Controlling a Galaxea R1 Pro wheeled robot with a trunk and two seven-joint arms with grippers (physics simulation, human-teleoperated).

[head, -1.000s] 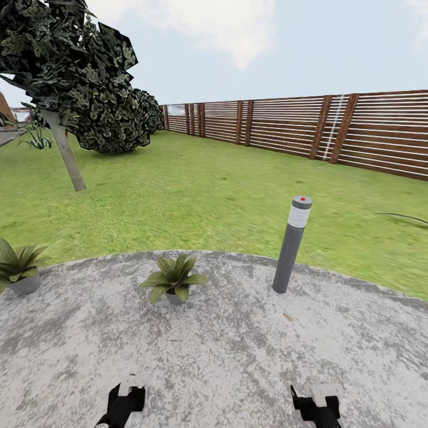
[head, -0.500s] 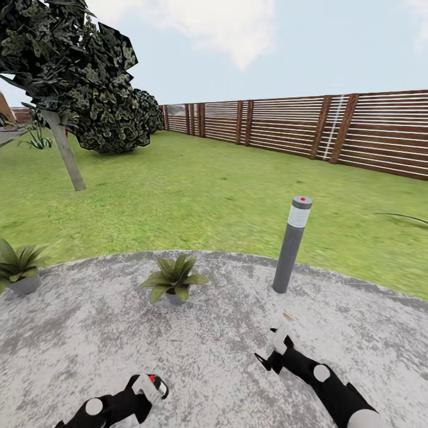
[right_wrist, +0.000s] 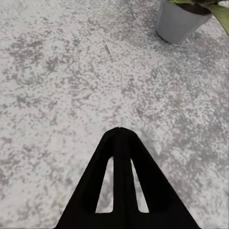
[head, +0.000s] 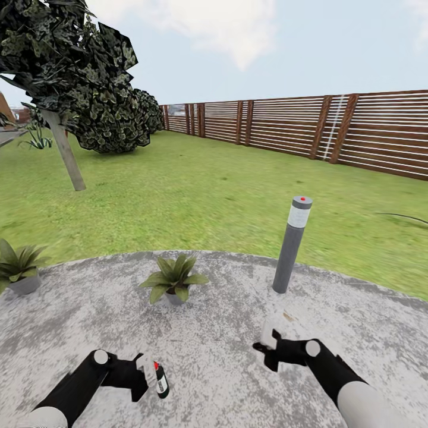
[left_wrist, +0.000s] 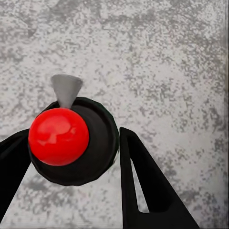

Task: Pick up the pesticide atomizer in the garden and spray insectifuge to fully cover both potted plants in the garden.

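Observation:
My left gripper (head: pixel 148 370) is shut on the pesticide atomizer (head: pixel 160 382), a small dark bottle with a red top, held low over the stone patio (head: pixel 226 333). In the left wrist view the atomizer (left_wrist: pixel 71 140) sits between both black fingers (left_wrist: pixel 143 181), seen from above with its grey nozzle. One potted plant (head: pixel 174 279) stands ahead of it on the patio, and a second potted plant (head: pixel 18 267) is at the patio's left edge. My right gripper (head: pixel 268 340) hovers shut and empty further right; its closed fingertips (right_wrist: pixel 119 136) point at bare stone near a grey pot (right_wrist: pixel 179 21).
A tall grey bollard lamp (head: pixel 291 244) stands on the patio just beyond my right gripper. Green lawn (head: pixel 208 190) stretches to a brown slat fence (head: pixel 333 128). A leaning tree (head: pixel 65 154) and dark bushes (head: pixel 113 119) are at the far left.
Both arms have come up and reached forward. The left gripper has carried the atomizer forward and to the right, and the right gripper has moved up over the patio. The plants and lamp have not moved.

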